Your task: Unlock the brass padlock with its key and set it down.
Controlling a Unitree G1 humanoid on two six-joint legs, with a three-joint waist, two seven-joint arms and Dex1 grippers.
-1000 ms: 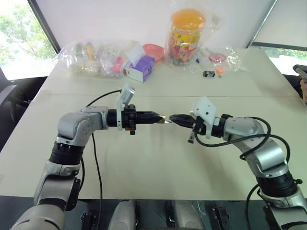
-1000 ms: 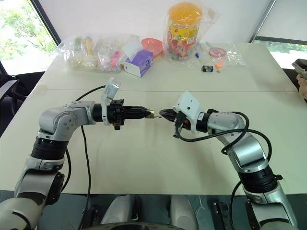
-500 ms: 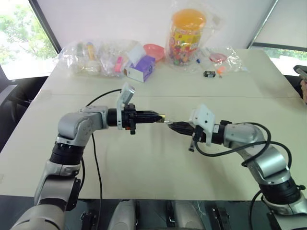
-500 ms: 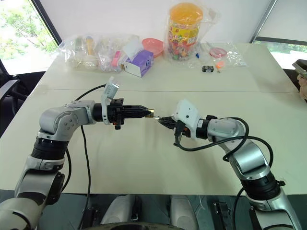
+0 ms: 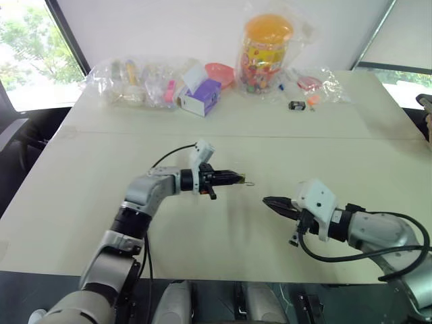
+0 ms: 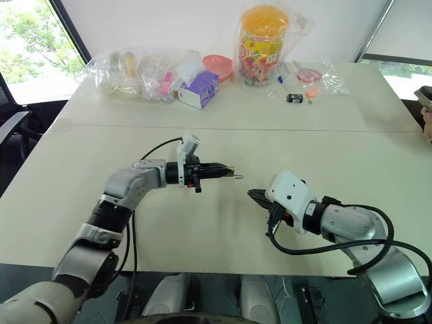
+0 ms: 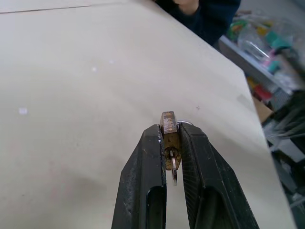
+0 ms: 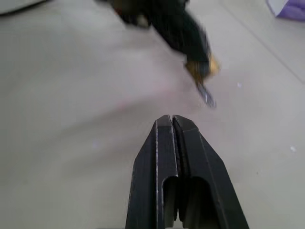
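Padlock: brass padlock [image 7: 169,136] sits pinched between the left gripper [image 7: 170,143] fingers, held above the bare table [image 5: 202,223], well this side of the candy jar [image 5: 264,47].
Key: key [image 7: 174,171] hangs from the lock's underside.
Right gripper: right gripper [image 8: 171,125] has its fingers pressed together on nothing, apart from the lock.
Handling: probably heavy for its size, rigid, smooth and slippery metal; not fragile.
Hold: flat faces of the body suit a pinch; shackle looks too thin.

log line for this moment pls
left pincer: shut on brass padlock, key in it | right pincer: shut, empty, apart | padlock above table
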